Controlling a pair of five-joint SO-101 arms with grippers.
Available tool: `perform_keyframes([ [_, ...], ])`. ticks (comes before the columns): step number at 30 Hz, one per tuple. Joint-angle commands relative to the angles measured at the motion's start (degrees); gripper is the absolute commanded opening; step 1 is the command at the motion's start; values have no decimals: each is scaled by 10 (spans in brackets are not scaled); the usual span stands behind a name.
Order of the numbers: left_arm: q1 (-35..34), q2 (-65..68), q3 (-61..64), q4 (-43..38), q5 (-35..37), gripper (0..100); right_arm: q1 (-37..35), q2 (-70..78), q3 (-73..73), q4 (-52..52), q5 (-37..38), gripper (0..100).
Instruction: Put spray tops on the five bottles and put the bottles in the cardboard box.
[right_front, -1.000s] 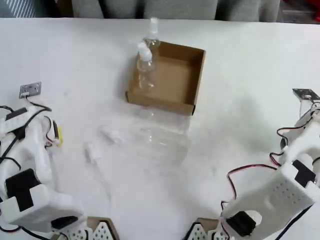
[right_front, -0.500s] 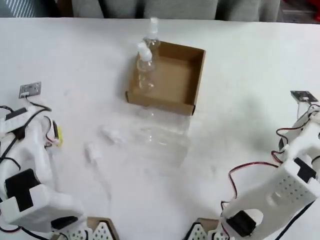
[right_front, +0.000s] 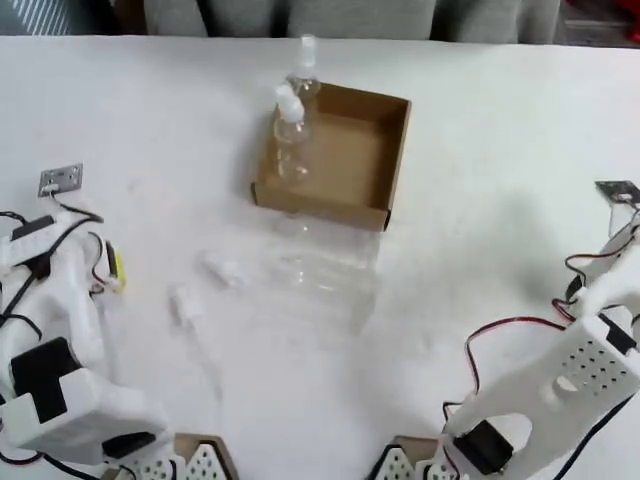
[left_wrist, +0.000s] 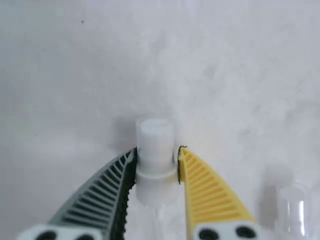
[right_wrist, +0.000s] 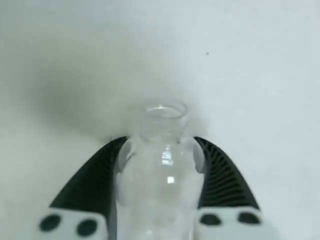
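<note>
In the left wrist view my left gripper (left_wrist: 156, 151) is shut on a white spray top (left_wrist: 155, 150), held between its grey and yellow fingers. My right gripper (right_wrist: 160, 142) is shut on a clear bottle (right_wrist: 162, 160) whose neck is open, with no top on it. The cardboard box (right_front: 385, 150) sits at the table's far middle. Two bottles with spray tops (right_front: 290, 130) (right_front: 303, 65) stand at its left wall. Clear bottles (right_front: 325, 265) lie on the table just in front of the box. Both arms sit at the near edge, left arm (right_front: 60, 380) and right arm (right_front: 560, 385).
Two loose white spray tops (right_front: 225, 270) (right_front: 185, 303) lie left of the lying bottles. A spray top lies beside my left gripper. Small metal plates (right_front: 60, 180) (right_front: 615, 190) sit at the table's left and right sides.
The right arm has shifted slightly to the right and toward the near edge in the high view. The left arm, box and bottles have not moved.
</note>
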Motion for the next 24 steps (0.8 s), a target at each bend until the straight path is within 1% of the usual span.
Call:
perform_keyframes([
  [1,3,0,-26,-4,-5,33,14,-57,-117,92,4,17],
  [3,3,0,-26,-4,-5,33,23,-92,-178,146,-4,18],
  [5,3,0,-26,-4,-5,33,29,-128,-231,192,-37,16],
  [7,3,0,-26,-4,-4,32,36,-167,-253,209,-67,17],
  [9,3,0,-25,-4,-4,31,45,-204,-240,208,-99,17],
  [13,5,0,-25,-4,-4,31,44,-255,-158,196,-123,17],
  [16,6,0,-25,-3,-4,31,40,-281,-87,160,-131,18],
  [20,6,0,-25,-3,-4,31,30,-331,12,88,-176,18],
  [24,6,0,-25,-3,-4,31,-5,-399,109,44,-181,18],
])
